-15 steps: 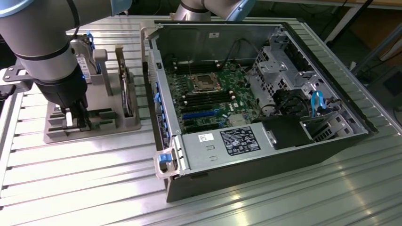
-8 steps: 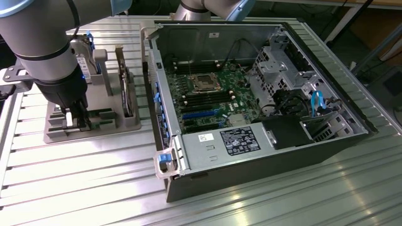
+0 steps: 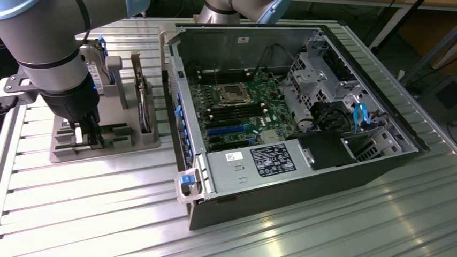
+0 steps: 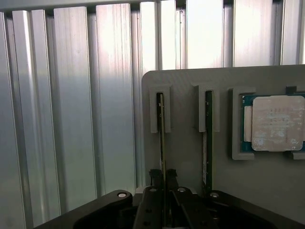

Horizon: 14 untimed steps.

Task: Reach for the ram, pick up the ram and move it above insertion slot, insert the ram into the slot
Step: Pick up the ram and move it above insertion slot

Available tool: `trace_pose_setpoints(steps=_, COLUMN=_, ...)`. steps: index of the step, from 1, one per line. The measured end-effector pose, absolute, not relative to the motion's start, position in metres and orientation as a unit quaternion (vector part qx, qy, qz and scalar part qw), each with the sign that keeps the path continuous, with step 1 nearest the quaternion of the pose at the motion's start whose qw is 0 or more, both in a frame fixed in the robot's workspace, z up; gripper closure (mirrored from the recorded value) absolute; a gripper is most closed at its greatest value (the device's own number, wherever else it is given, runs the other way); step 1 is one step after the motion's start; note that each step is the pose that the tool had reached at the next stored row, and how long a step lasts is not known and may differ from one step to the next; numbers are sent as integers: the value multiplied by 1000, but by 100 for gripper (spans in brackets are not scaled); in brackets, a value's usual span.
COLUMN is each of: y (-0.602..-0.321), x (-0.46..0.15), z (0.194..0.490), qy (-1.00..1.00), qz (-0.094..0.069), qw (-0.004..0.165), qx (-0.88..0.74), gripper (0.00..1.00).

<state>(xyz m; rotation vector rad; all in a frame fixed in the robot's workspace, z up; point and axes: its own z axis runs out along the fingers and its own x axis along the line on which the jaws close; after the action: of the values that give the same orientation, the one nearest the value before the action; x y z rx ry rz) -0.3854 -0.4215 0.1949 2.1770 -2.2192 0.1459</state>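
While it stands on edge in the grey holder (image 3: 139, 140) at the exterior view's left, the ram (image 4: 161, 124) is clamped between the closed fingers of the gripper (image 4: 163, 175). Farther right, the slot (image 3: 228, 113) is seen inside the open computer case (image 3: 236, 206).

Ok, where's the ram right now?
The ram stands on edge in the grey holder on the exterior view's left, beside the computer case, gripper shut on it, a second stick alongside.

Two ram sticks (image 4: 162, 133) (image 4: 208, 138), one processor (image 4: 278, 122), one grey holder (image 4: 190, 95), one open computer case (image 3: 243, 43).
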Motion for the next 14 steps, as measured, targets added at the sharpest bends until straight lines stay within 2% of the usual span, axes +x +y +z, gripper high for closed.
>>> trace_pose_setpoints(steps=14, y=-421, x=-385, z=203, qy=-713, qz=47, qw=15, qx=699, gripper=86)
